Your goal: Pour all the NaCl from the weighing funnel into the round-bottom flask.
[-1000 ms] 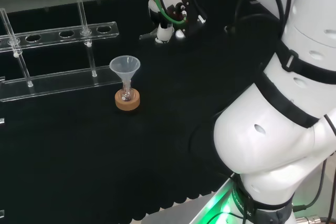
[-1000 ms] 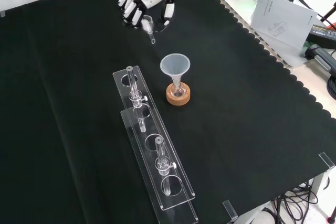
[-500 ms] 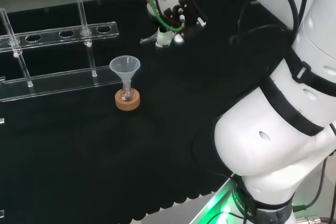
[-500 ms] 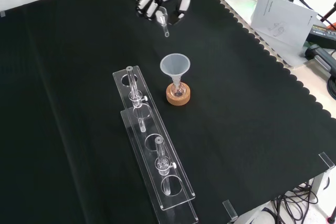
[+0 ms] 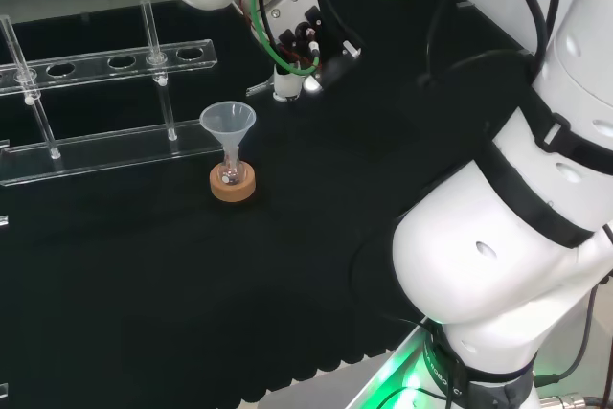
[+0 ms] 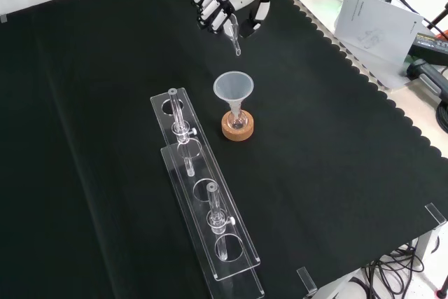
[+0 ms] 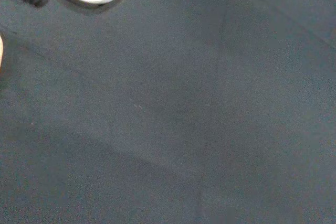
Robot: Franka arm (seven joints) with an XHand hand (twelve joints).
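A small round-bottom flask [image 6: 237,122] sits in a cork ring stand [image 6: 238,129] with a translucent plastic funnel [image 6: 233,87] in its neck; in the head view the funnel [image 5: 228,122] stands over the cork ring [image 5: 233,184]. The hand [image 6: 234,1] hangs above and beyond the funnel in the front view, fingers curled round a clear glass weighing funnel [image 6: 233,35] whose narrow stem points down toward the plastic funnel. In the head view the hand [image 5: 302,45] is up and right of the funnel, and the weighing funnel [image 5: 273,91] pokes out to the left.
A clear acrylic rack [image 6: 203,201] with upright glass pieces lies left of the flask in the front view and behind it in the head view [image 5: 105,107]. The arm's white links [image 5: 508,237] take up the head view's right. Papers [image 6: 371,19] lie beyond the cloth's scalloped edge.
The hand has carried the weighing funnel toward the plastic funnel: rightward in the front view, leftward in the head view. The flask and rack have not moved.
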